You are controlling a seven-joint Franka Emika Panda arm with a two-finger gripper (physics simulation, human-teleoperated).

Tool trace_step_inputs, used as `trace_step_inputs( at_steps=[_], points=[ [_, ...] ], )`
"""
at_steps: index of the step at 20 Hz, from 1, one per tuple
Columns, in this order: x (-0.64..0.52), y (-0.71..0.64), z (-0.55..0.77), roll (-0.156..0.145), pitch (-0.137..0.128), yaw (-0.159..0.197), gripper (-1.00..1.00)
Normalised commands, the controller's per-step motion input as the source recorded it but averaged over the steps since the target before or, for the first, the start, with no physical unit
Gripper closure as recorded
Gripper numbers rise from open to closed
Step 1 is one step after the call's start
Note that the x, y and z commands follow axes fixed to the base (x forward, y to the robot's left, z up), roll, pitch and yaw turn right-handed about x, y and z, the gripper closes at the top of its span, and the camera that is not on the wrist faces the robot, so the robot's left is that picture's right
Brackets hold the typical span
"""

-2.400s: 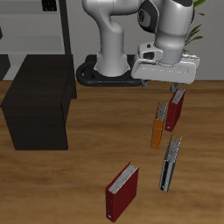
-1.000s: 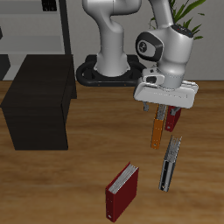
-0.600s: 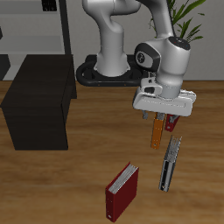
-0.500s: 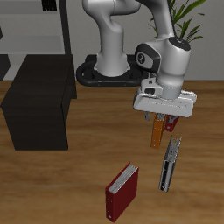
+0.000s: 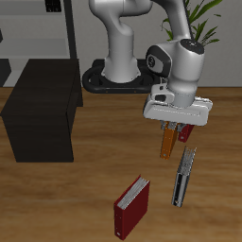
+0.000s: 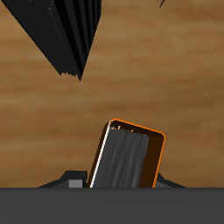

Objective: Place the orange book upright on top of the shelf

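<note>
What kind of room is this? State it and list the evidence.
Probably a simulated study or home office. Books stand on a wooden floor-like table: the orange book under the gripper, a dark red book, a black-and-grey book. Farther back are a black shelf, grey shelving and a potted plant.

The gripper (image 5: 171, 124) covers the upper end of the orange book (image 5: 168, 143), and whether its fingers touch the cover cannot be told — the wrist view shows a fingertip close to each side of the book, and the book's (image 6: 128, 157) near end is cut off there by the gripper body. A dark red book (image 5: 187, 129) behind is mostly hidden.
</note>
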Motion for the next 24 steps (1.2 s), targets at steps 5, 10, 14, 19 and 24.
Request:
trace_step_inputs(
  at_steps=[5, 10, 14, 19, 24],
  points=[
    [-0.03, -0.07, 0.37, 0.035, -0.019, 0.025, 1.0],
    [-0.13, -0.14, 0.66, 0.046, -0.048, 0.045, 1.0],
    [-0.13, -0.2, 0.63, 0.105, 0.014, 0.074, 1.0],
    [-0.12, -0.34, 0.45, 0.019, -0.032, 0.089, 1.0],
    [-0.07, -0.6, 0.43, 0.008, 0.029, -0.019, 1.0]
  ],
)
